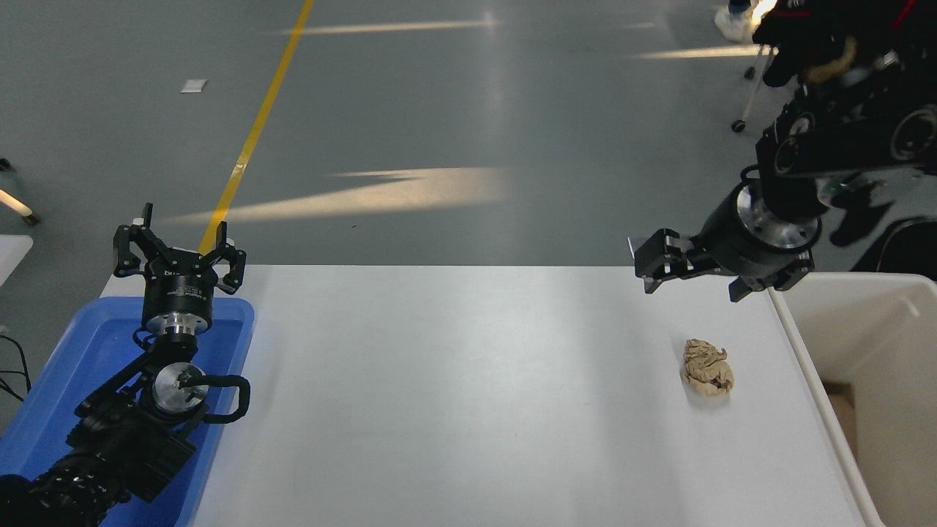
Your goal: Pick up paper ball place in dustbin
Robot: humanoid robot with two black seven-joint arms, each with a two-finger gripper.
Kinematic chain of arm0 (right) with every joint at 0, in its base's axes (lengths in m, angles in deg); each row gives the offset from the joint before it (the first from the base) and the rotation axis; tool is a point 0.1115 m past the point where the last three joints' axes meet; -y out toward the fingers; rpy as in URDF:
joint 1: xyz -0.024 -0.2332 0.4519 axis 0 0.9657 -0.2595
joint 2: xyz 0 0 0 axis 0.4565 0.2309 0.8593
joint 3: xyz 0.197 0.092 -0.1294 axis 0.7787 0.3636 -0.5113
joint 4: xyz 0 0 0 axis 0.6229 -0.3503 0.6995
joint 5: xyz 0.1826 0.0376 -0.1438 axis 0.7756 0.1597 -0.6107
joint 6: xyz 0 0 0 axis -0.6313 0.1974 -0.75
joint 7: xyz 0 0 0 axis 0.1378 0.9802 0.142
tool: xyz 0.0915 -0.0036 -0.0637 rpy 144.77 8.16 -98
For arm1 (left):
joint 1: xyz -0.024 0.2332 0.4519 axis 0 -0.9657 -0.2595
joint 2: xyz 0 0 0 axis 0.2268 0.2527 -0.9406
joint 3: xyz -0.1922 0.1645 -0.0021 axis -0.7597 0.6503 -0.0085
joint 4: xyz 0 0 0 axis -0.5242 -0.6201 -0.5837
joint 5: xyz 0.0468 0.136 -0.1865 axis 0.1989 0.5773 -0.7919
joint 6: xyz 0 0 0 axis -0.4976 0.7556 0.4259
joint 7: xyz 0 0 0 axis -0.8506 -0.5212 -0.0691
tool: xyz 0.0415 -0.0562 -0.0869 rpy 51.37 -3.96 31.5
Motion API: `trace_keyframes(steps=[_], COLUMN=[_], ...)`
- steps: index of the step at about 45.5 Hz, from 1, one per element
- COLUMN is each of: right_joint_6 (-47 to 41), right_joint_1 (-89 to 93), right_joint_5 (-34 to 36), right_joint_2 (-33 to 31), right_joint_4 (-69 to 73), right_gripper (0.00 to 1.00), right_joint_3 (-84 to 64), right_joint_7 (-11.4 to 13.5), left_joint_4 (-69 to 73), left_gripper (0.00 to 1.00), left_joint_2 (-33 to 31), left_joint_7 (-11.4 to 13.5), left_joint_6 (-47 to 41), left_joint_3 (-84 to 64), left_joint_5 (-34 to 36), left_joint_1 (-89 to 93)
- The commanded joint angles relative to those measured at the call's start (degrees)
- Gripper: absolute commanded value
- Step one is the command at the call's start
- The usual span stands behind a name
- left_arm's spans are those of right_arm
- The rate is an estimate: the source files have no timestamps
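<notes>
The tan-brown paper ball (708,367) lies on the white table (454,395) near its right side. The cream-white dustbin (882,322) stands just right of the table, its rim next to the ball. My right gripper (644,262) hangs above the table's far right edge, pointing nearly straight down, up and to the left of the ball and apart from it. Its fingers are spread and hold nothing. My left gripper (176,245) is parked at the lower left above the blue tray, open and empty.
A shallow blue plastic tray (44,410) sits at the table's left edge under the left arm. Grey floor with a yellow line lies beyond the table. A wheeled stand and a person's shoe show at the top right.
</notes>
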Motion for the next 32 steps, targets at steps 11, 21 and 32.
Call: trace_keyframes(steps=[11, 21, 32], right_joint_6=[7.8, 11.0, 14.0], right_joint_1=[26.2, 33.3, 38.7], right_joint_5=[-7.9, -13.4, -17.9], right_joint_2=[0.1, 0.1, 1.1], right_joint_4=[-20.9, -27.9, -32.8], right_gripper=[0.98, 0.96, 0.97], right_joint_3=[4.0, 9.4, 9.4], right_joint_7=[0.0, 0.0, 0.0], left_joint_4=[0.0, 0.0, 0.0], left_gripper=[0.99, 0.99, 0.99], left_joint_2=[0.0, 0.0, 0.0], left_joint_7=[0.0, 0.0, 0.0], left_joint_6=[0.0, 0.0, 0.0], left_joint_3=[0.0, 0.0, 0.1], left_joint_5=[0.0, 0.0, 0.0], left_joint_1=[0.0, 0.0, 0.1])
